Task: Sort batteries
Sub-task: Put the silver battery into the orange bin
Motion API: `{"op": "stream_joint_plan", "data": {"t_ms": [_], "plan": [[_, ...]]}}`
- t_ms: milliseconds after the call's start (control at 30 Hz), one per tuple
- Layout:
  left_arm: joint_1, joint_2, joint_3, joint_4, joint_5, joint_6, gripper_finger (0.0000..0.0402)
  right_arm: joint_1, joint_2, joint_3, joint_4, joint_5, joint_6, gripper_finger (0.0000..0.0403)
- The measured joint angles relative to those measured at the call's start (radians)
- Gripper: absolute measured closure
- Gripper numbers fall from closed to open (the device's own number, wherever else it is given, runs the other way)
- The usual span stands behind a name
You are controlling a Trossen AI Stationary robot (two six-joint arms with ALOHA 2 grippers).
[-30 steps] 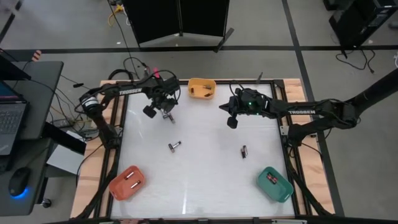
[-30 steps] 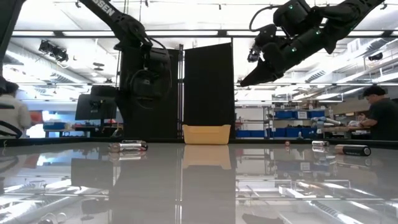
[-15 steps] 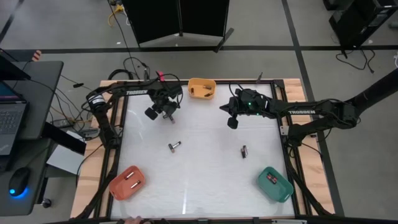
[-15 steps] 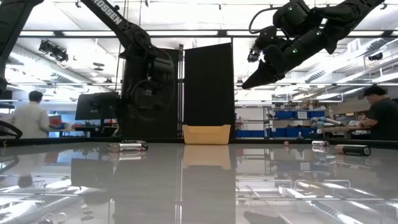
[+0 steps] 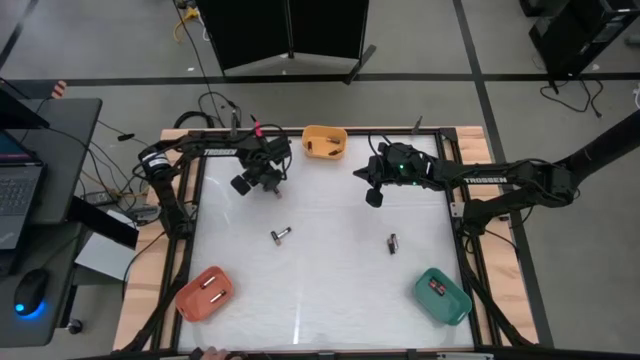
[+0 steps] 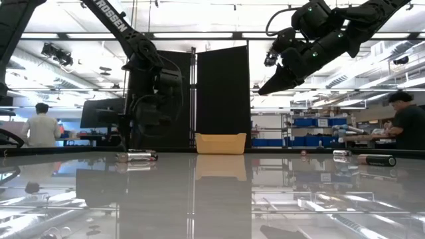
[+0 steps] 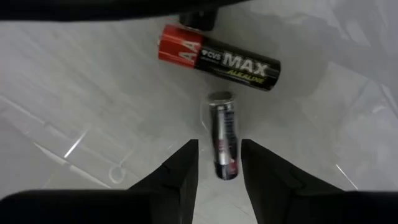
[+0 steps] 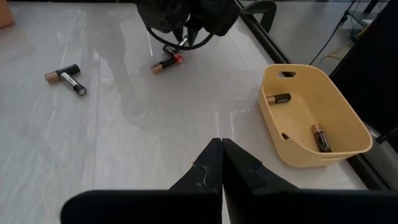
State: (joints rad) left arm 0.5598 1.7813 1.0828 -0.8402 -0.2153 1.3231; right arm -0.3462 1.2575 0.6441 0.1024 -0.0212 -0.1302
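while batteries are still loose on the table, the left gripper (image 7: 217, 163) is held open low over a small silver cell (image 7: 224, 140), fingers to either side, presumably for a pick; a red and black aa cell (image 7: 217, 57) lies just beyond. the right gripper (image 8: 221, 163) is held closed above the white table (image 5: 330, 290), near the yellow bin (image 8: 311, 112) holding two cells. two cells are seen mid-table (image 5: 281, 235), (image 5: 392, 242); the orange bin (image 5: 204, 292) lower left and the green bin (image 5: 442, 294) lower right hold others. a workshop with people is seen behind.
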Motion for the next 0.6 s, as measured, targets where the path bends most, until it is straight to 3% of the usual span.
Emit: {"op": "stream_joint_plan", "data": {"t_ms": [300,600], "plan": [[0.003,0.000,-0.009,0.017,0.005,-0.054,0.0286,0.000,0.000,0.000,0.000,0.000,-0.003,0.0394],[0.004,-0.002,-0.008,0.037,0.073,-0.154,0.0346,0.000,0.000,0.000,0.000,0.000,-0.003,0.0394]]}}
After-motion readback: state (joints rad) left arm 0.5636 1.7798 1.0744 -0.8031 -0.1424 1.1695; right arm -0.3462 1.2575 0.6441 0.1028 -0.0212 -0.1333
